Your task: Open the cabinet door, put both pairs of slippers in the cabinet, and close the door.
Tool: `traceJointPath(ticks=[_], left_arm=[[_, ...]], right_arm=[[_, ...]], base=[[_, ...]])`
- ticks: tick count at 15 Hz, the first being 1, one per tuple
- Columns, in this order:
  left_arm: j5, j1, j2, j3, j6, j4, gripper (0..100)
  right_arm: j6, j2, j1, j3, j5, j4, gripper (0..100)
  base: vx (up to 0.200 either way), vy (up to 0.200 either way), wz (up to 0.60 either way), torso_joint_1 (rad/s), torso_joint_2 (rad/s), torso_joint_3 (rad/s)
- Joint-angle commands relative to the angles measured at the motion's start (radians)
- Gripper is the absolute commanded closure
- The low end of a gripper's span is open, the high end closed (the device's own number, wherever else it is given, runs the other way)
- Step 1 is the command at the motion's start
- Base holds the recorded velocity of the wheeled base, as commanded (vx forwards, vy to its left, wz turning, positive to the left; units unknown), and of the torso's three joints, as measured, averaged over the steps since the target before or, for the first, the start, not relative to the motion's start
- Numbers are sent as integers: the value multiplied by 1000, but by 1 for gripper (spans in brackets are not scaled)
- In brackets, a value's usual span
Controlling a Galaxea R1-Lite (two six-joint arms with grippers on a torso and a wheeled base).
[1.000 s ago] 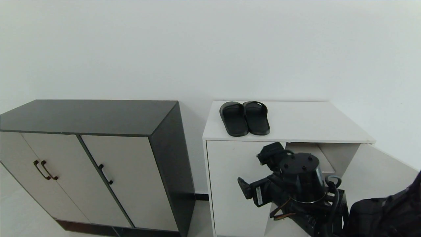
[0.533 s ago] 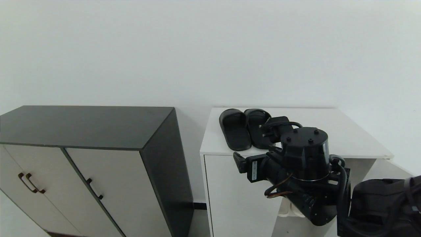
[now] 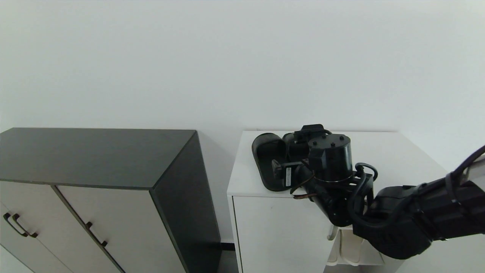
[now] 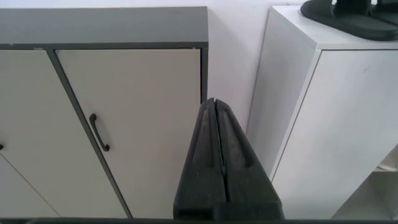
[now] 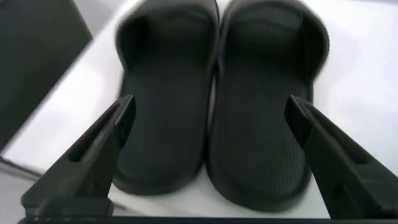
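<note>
Though ungripped, slippers (image 5: 168, 112) between spread fingers (image 5: 93, 155).

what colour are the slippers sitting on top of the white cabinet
Black, both of them. The slippers show best in the right wrist view.

Black slippers (image 3: 266, 163) are sitting side by side, soles down, pretty much touching, on top of the white cabinet (image 3: 278, 231) near its left front corner. The cabinet's right side is open, and a pale pair (image 3: 346, 246) looks propped up inside it.
</note>
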Motion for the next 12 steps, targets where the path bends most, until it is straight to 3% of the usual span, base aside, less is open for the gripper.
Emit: traceJointPath(ticks=[1,10,11,12], left_arm=[[1,0,1,0,0,0,100],[1,0,1,0,0,0,100],[1,0,1,0,0,0,100],[1,0,1,0,0,0,100]], right_arm=[[-9,80,-32,-59,6,2,0],[-81,273,-110,-352,44,60,0],[-81,281,-113,-375,44,72,100],[-81,291,-113,-395,48,82,100]], base=[[0,0,0,0,0,0],[0,0,0,0,0,0],[0,0,0,0,0,0],[0,0,0,0,0,0]])
